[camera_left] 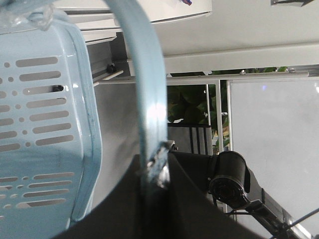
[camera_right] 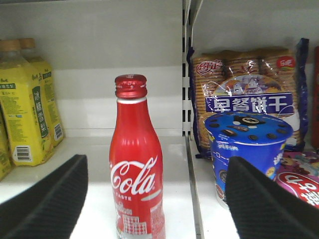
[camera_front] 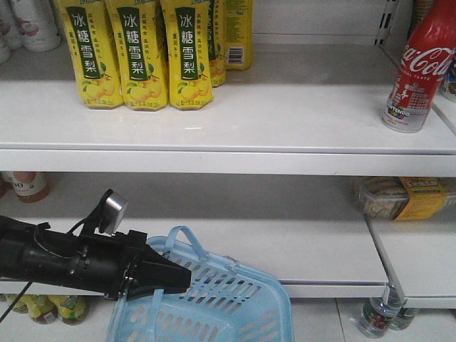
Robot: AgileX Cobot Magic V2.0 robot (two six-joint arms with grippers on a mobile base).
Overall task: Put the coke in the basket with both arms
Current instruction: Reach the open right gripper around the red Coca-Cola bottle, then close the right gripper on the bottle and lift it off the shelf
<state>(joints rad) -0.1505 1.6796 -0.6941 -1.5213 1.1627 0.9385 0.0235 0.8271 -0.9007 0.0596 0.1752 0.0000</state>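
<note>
Exterior front-facing view is taken up mostly by white shelves [camera_front: 285, 114], of which two tiers are seen. Below the lower tier, at the bottom edge, the basket [camera_front: 221, 306] is seen, light blue and tilted. The left arm [camera_front: 57, 260] is stretched in from the left edge, and its gripper [camera_front: 174, 279] is closed on the basket's handle. In the left wrist view a handle [camera_left: 149, 99] of the basket is shown running down between the black jaws and pinched there, so the left gripper is clamped on the basket by that handle. The slotted wall is seen to the left of it.

Yellow bottles [camera_front: 135, 53] are stood in a row at the left of the upper shelf. The coke [camera_front: 420, 71] is stood upright at the right end of the same shelf, well apart from them and outside the basket. In the right wrist view the coke is shown in the middle, its red cap on. It is framed by the two fingers [camera_right: 50, 199] of the right gripper [camera_right: 157, 164], which are spread wide and are not touching it.

Past the shelf divider, to the right of the coke, a biscuit pack [camera_right: 246, 99] is leaned against the back wall. A blue cup [camera_right: 246, 144] is set just in front of it. A small round camera [camera_front: 114, 209] is carried on top of the left arm.
</note>
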